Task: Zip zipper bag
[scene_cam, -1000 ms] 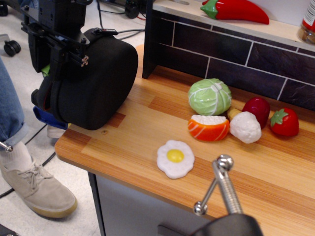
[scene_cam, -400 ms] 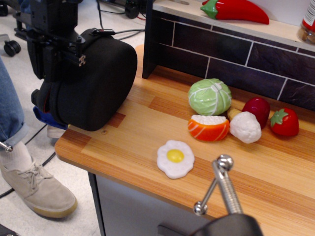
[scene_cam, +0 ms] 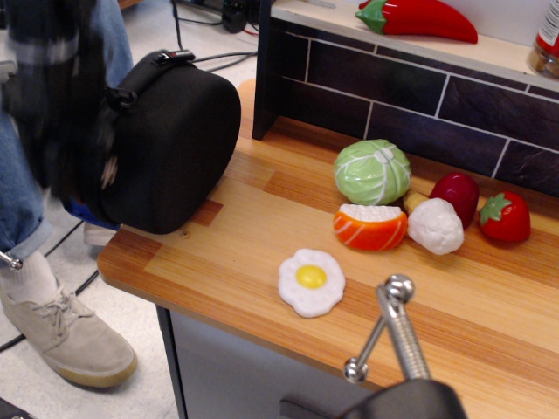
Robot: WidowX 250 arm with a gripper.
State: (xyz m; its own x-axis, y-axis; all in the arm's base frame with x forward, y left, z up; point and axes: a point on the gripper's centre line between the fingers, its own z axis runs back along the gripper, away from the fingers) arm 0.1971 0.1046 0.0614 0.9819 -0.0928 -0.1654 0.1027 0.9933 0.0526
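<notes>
The zipper bag is a large rounded black case standing on its edge at the left end of the wooden counter, partly overhanging it. A strip of blue trim shows at its lower left. Its lime-green pull tab is hidden. My gripper is a dark motion-blurred shape at the bag's left side, over the counter's edge. The blur hides its fingers, and I cannot tell whether it touches the bag.
Toy foods lie to the right: a fried egg, cabbage, salmon piece, white piece and strawberry. A red chili lies on the shelf. A metal clamp stands in front. A person's leg and shoe are at left.
My gripper has moved left, off the bag's near side, and is now blurred by motion. The bag has stayed about where it was.
</notes>
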